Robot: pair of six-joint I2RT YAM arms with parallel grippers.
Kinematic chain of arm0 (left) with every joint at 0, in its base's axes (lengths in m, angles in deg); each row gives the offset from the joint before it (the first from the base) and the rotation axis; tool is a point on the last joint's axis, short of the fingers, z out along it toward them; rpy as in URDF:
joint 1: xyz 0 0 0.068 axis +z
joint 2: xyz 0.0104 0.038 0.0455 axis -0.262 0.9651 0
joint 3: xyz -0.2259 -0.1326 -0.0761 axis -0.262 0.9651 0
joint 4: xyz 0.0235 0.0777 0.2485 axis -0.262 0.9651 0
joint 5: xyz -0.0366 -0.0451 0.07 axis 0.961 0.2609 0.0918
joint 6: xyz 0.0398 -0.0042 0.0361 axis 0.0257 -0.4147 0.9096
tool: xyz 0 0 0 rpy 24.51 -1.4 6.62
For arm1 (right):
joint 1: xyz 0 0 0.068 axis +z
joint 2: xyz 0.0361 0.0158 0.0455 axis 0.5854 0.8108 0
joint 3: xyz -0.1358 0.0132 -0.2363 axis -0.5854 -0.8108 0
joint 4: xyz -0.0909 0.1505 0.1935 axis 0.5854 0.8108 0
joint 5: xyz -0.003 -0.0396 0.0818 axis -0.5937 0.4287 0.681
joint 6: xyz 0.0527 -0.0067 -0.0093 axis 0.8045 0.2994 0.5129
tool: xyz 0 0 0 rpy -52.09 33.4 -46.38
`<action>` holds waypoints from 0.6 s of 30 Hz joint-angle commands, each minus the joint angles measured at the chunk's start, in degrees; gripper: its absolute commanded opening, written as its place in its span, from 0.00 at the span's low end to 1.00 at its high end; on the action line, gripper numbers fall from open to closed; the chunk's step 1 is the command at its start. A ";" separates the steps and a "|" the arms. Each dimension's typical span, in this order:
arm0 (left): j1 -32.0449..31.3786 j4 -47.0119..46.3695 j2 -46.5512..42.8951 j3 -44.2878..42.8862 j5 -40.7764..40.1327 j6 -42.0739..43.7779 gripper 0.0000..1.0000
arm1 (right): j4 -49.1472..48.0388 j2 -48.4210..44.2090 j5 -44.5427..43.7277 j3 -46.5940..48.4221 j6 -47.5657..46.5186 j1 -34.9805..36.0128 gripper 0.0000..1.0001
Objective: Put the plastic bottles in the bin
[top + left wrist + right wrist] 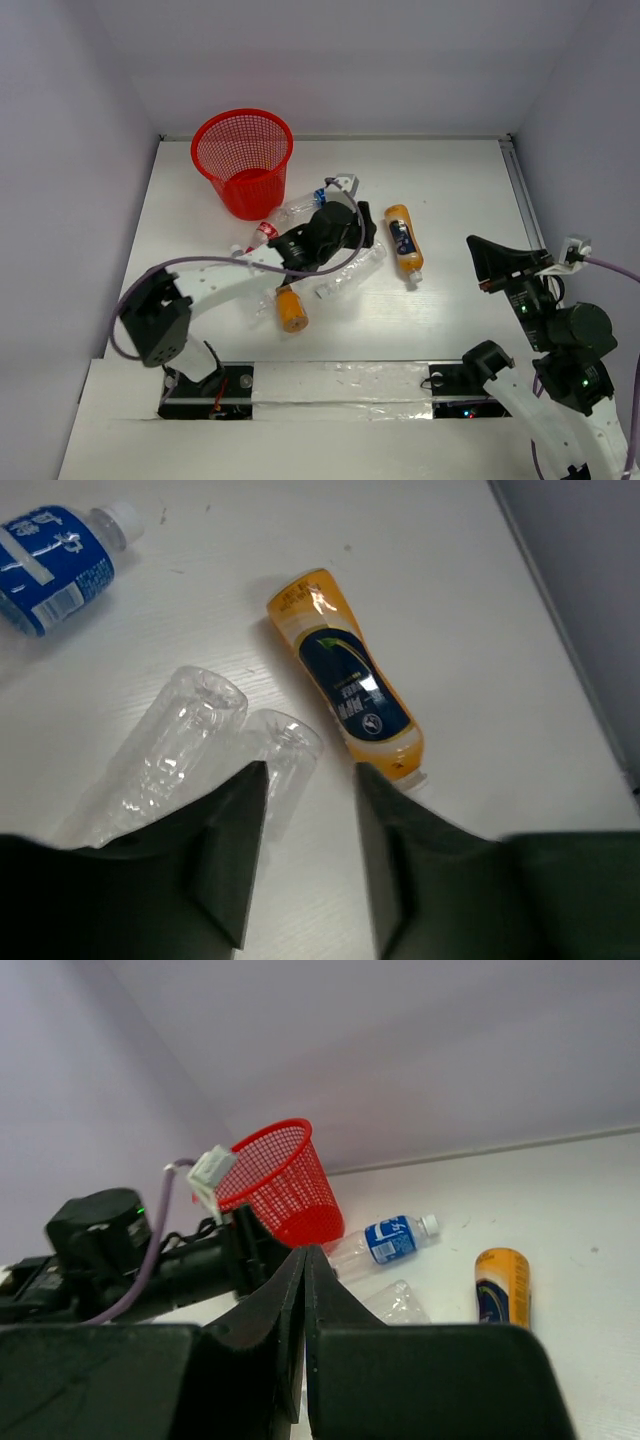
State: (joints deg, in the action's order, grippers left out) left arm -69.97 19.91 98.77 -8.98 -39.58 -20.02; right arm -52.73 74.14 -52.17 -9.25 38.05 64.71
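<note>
Clear plastic bottles (350, 277) lie mid-frame on the white table (460, 180), below the round red mesh bin (215, 150) at upper left; the released left hand (310, 780) should drop squarely astride one, while the right hand (303, 1270) sits clenched, empty.

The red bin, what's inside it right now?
The top view looks down into the bin and shows only its bare red floor, with nothing lying in it. Its near wall hides the floor's near edge. The right wrist view sees only the outside of the lattice.
</note>
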 commanded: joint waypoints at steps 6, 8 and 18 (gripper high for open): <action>-0.67 0.75 20.60 -19.11 5.29 -3.46 0.69 | -1.73 -0.35 3.03 -2.86 0.21 -0.06 0.30; -0.67 2.24 23.96 -24.45 5.11 -5.30 0.77 | -1.55 0.18 3.81 -3.03 0.21 -0.06 0.41; -0.67 11.82 38.73 -39.69 0.29 -9.61 0.85 | -0.85 0.88 8.83 -3.30 0.65 -0.06 0.79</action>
State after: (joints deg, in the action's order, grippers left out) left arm -70.48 28.42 137.52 -45.35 -36.41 -27.54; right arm -52.73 75.12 -46.34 -12.33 38.58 64.71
